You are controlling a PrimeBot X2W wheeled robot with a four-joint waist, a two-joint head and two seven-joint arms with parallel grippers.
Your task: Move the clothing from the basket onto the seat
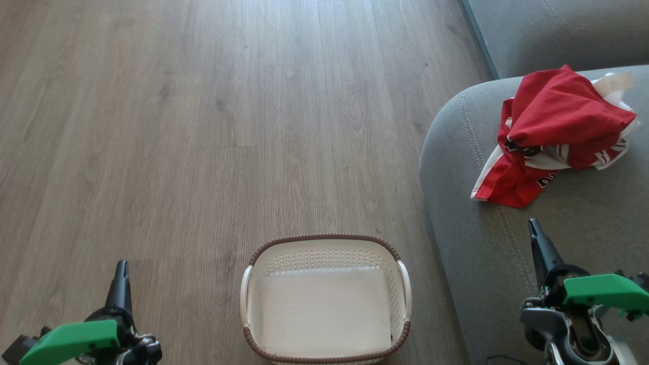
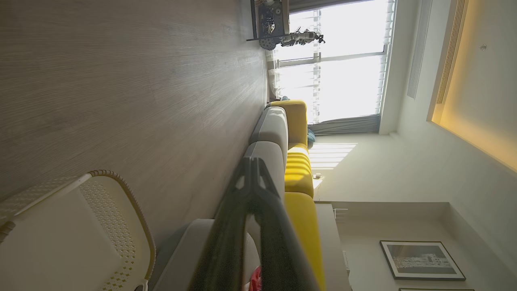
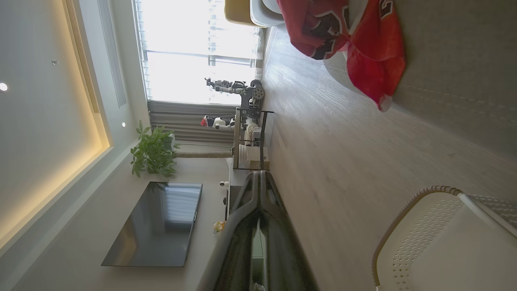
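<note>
1. The clothing [image 1: 555, 121] lay heaped on the seat [image 1: 583, 243], upper right of the frame.
2. The basket [image 1: 324, 236] stood on the floor [image 1: 203, 126], bottom centre.
3. The left gripper [image 1: 121, 267] and the right gripper [image 1: 534, 228], in the lower corners, had their jaws together.

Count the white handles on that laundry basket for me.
2. The left handle sits on the basket at its left side, the right handle opposite, both below the brown rim; none seems hidden.

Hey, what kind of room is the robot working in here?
Most likely a home living room: a grey sofa with red clothing on it, a flat television, a potted plant and a wood-look floor.
</note>
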